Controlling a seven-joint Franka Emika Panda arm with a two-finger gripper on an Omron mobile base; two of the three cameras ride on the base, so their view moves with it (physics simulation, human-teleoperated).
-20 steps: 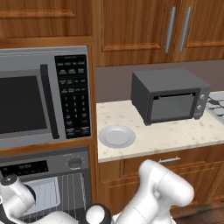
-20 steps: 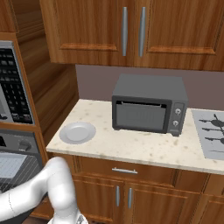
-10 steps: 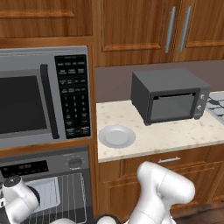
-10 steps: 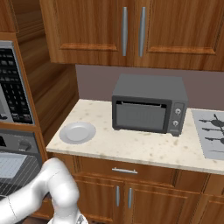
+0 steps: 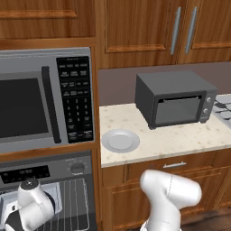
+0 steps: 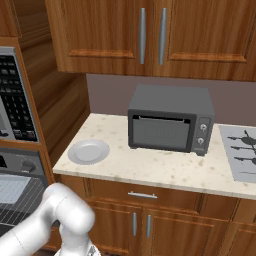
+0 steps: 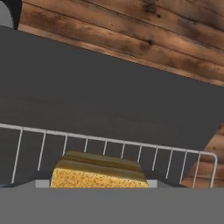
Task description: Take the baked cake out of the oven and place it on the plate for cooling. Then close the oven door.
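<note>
As the hand view shows, the cake is held between the gripper's fingers, above the wire rack.

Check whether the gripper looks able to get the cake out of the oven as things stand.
Probably yes. In the hand view the cake is held between the gripper's fingers right at the bottom edge, with nothing in front of it, and the oven stands open.

The cake, a golden-brown block with a spongy yellow side, is held by the gripper over a wire rack of the oven, above the dark, open oven door. The round pale plate lies flat and bare on the surface.
</note>
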